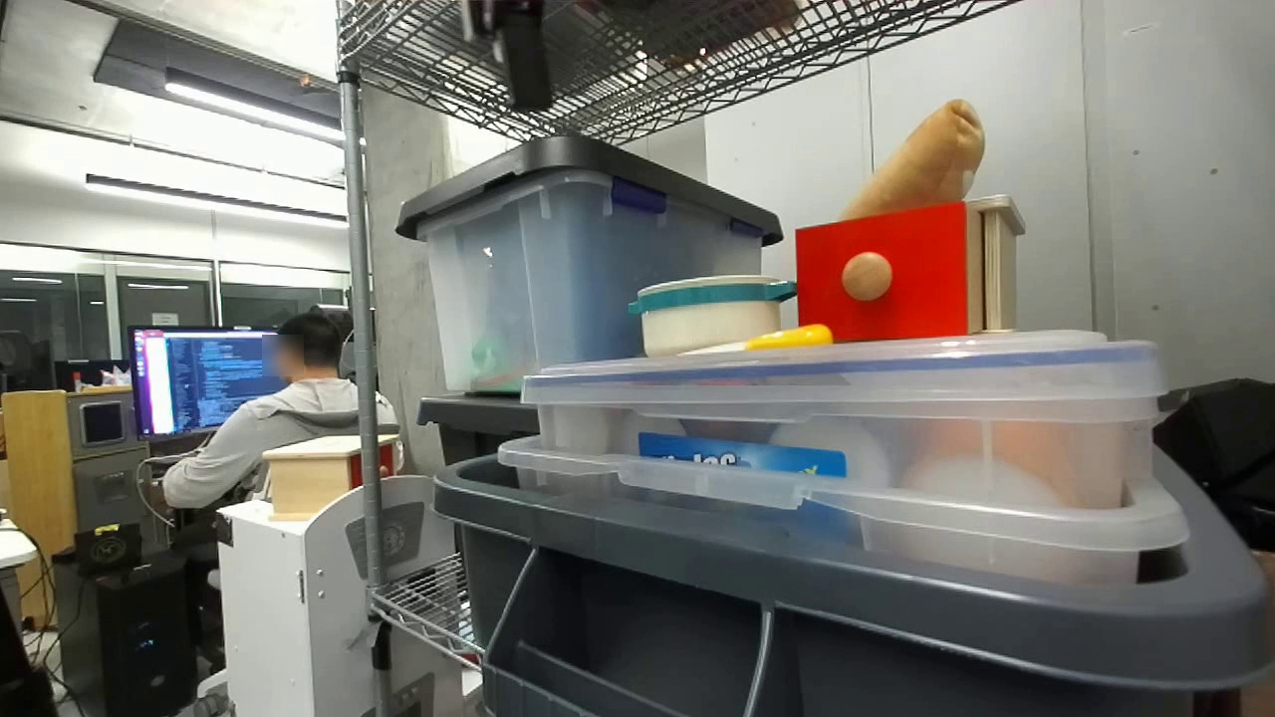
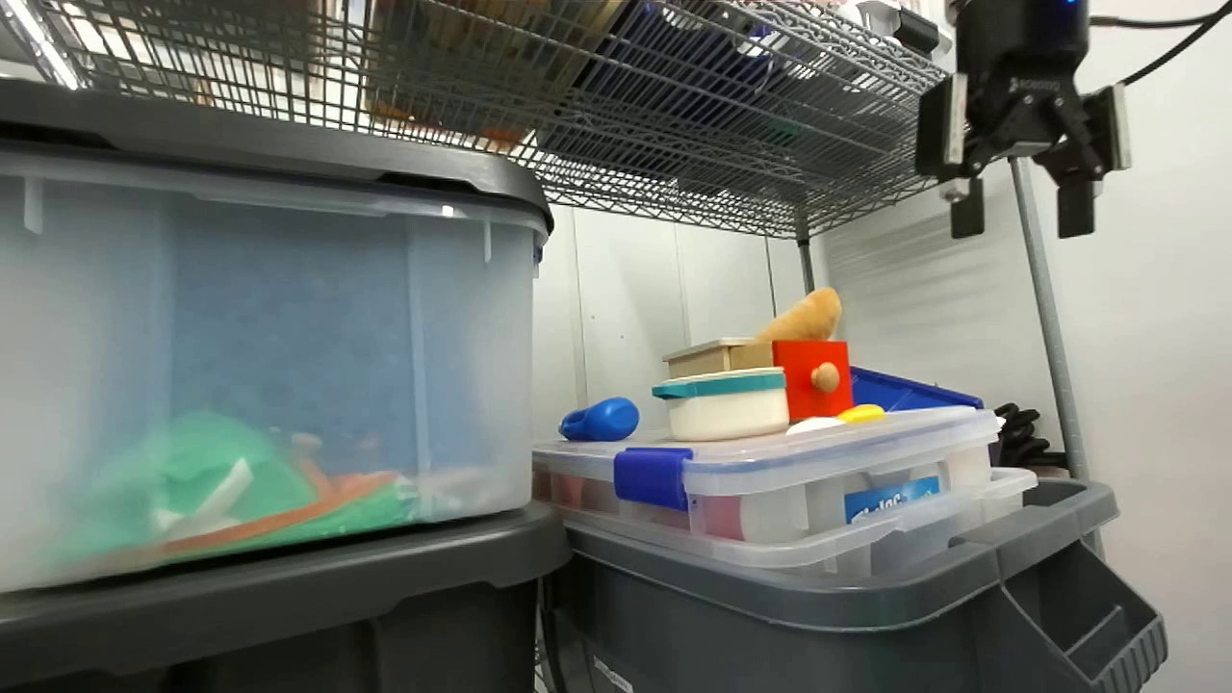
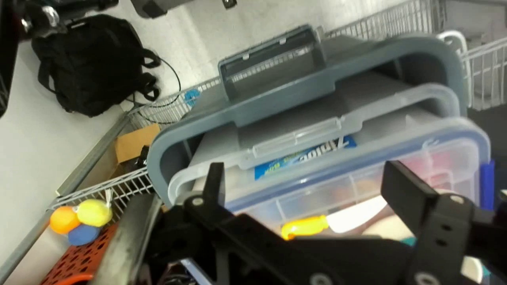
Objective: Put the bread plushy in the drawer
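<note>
On a clear plastic bin (image 1: 946, 398) are set a red-fronted wooden drawer (image 1: 911, 264), round cream-and-teal pot (image 2: 729, 412), yellow-handled white utensil (image 3: 332, 222) and, seemingly, rounded blue object (image 2: 611, 421)

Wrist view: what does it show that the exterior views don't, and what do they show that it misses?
Only the wrist view: the orange, yellow and blue round things and the perforated red-orange object.

Only the exterior views: in both, the bread plushy, tilted up above the red-fronted drawer, its lower end hidden; in an exterior view, a lit monitor.

Shared: the yellow handle, clear plastic box, gray bin and fingers.
</note>
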### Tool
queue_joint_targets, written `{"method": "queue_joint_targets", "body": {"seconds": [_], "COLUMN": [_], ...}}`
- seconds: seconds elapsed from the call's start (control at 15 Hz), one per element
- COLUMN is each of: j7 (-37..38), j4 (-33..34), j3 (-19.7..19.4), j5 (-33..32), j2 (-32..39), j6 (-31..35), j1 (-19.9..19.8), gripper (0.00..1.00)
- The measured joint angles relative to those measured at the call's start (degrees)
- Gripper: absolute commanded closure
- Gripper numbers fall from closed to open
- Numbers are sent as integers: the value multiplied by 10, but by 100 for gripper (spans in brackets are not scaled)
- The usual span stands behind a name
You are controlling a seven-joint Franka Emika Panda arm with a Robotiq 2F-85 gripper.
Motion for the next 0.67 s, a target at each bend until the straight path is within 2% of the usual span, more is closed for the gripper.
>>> {"method": "queue_joint_targets", "body": {"seconds": [0.4, 0.67], "j7": [-9, -9], "j4": [-97, -113], "j3": [21, 24], "j5": [31, 35], "j2": [-131, -149], "j6": [-88, -99], "j1": [6, 7], "gripper": [0, 0]}}
